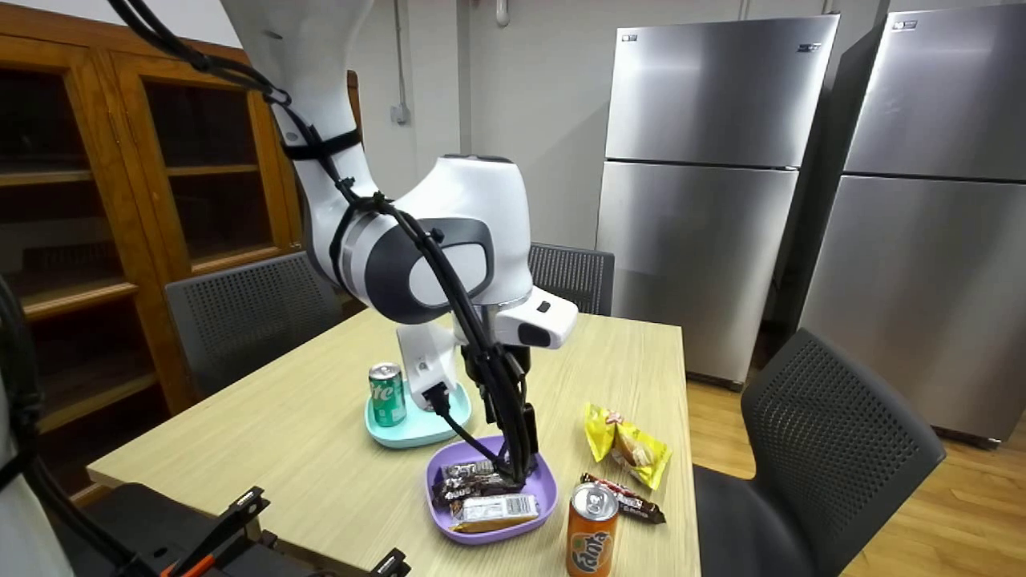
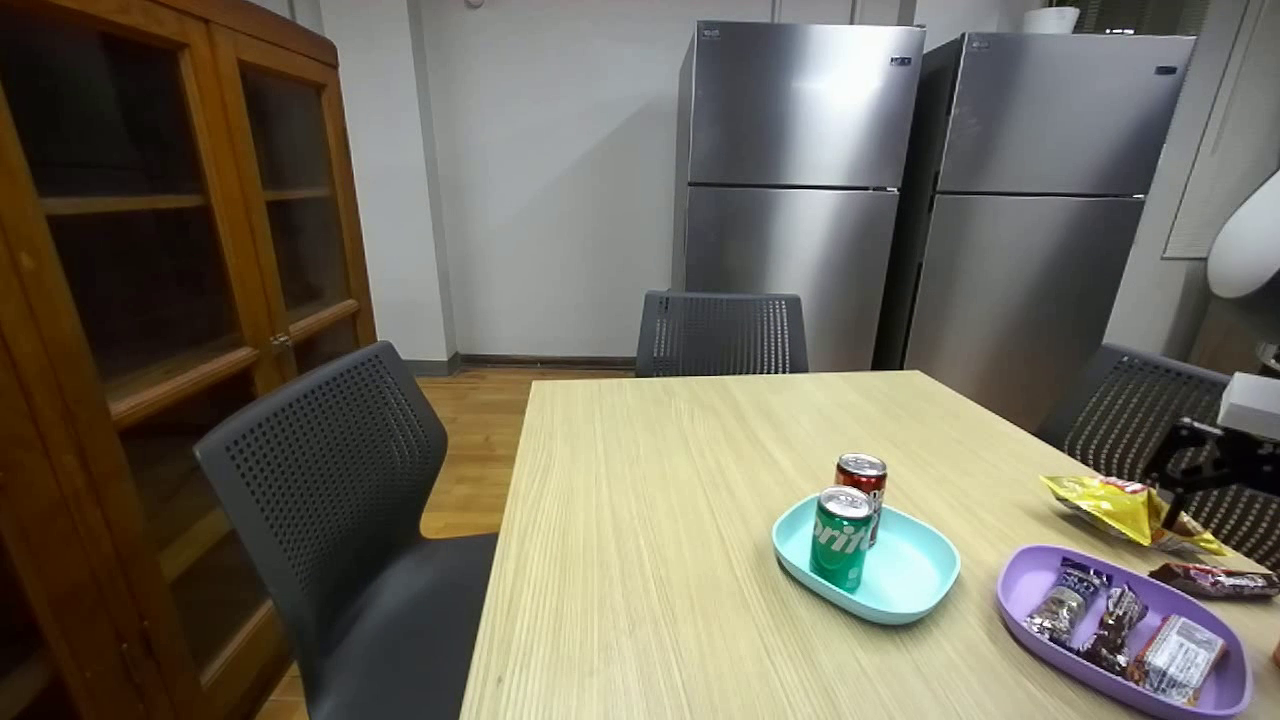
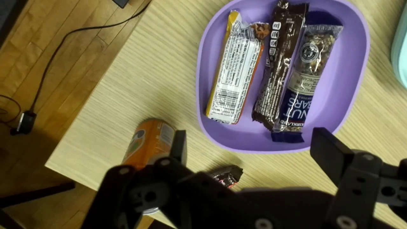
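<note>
My gripper [image 3: 250, 140] stands wide open above the table, nothing between its fingers. Beyond the fingertips in the wrist view lies the purple tray [image 3: 337, 82]. It holds a white-labelled bar [image 3: 233, 76], a brown-wrapped bar [image 3: 279, 63] and a nut bar [image 3: 305, 79], side by side. An orange can [image 3: 148, 143] shows partly behind the left finger. The end of a dark wrapped bar [image 3: 225, 175] peeks out below, mostly hidden by the gripper; an exterior view shows that bar [image 1: 641, 505] behind the orange can [image 1: 593, 533], beside a yellow packet [image 1: 629, 449].
A turquoise tray [image 2: 920, 580] with a green can [image 2: 840, 540] and a red can [image 2: 862, 470] stands next to the purple one. Dark chairs [image 1: 817, 417] surround the wooden table [image 2: 640, 540]. Refrigerators [image 1: 705, 240] and a wooden cabinet [image 2: 230, 400] stand around the room.
</note>
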`<state>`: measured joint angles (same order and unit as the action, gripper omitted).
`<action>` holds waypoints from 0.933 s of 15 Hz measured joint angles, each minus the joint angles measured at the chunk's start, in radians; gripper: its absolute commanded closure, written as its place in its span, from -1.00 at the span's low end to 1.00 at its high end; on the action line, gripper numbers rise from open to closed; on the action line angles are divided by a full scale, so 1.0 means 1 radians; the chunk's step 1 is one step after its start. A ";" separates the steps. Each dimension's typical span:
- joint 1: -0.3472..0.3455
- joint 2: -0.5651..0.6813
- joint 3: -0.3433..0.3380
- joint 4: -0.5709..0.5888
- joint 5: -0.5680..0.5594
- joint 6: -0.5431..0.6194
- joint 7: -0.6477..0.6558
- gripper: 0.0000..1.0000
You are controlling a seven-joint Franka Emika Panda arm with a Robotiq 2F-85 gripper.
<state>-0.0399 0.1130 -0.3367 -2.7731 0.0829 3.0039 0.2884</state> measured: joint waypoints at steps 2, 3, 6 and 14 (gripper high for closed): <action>-0.037 -0.005 0.002 0.001 0.020 0.000 0.000 -1.00; -0.056 -0.005 0.001 0.001 0.025 -0.001 0.000 -1.00; -0.077 -0.001 -0.031 0.000 0.027 -0.001 0.001 -1.00; -0.083 0.027 -0.098 0.000 0.028 -0.001 0.008 -1.00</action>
<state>-0.1232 0.1400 -0.4345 -2.7730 0.1108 3.0030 0.2969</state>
